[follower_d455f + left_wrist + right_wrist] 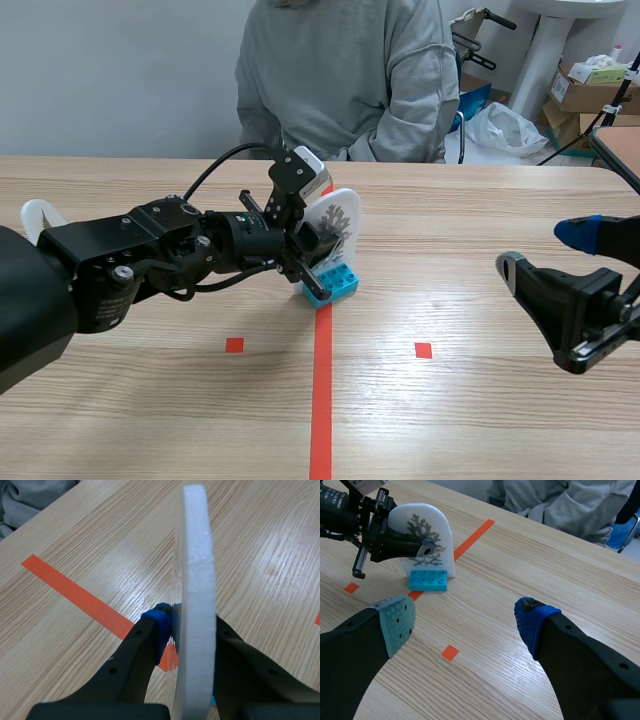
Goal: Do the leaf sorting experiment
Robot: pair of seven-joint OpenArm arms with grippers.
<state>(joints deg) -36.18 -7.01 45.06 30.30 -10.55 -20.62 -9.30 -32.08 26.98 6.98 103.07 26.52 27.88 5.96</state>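
At the left gripper (192,625): fingers clamped on a white foam card (195,555), one pad pressed to each flat face, low on the card. Grips it edge-on and upright, probably so the printed side stays readable and the card can be lifted straight off its stand without tipping. Reaches in from the left side as far as the middle of the table (450,200).

Just under that grip: a small blue brick (427,581) serving as the card's foot, sitting on the orange tape line (321,400). Holds the card (420,512) standing, with its dark leaf print (422,535) turned toward the right arm. Cannot tell whether the card's lower edge is pushed onto the brick's studs or only rests against it. Looks like the one holder in sight, with the card as its only content; shows no tray, bin or box for sorted cards in any view.

Farther out, well apart to the right: the right gripper (465,620), fingers spread wide, holding nothing, hanging above bare wood. Seems kept back so as not to crowd the card.

Across the table: a person in a grey sweatshirt (345,70), seated.
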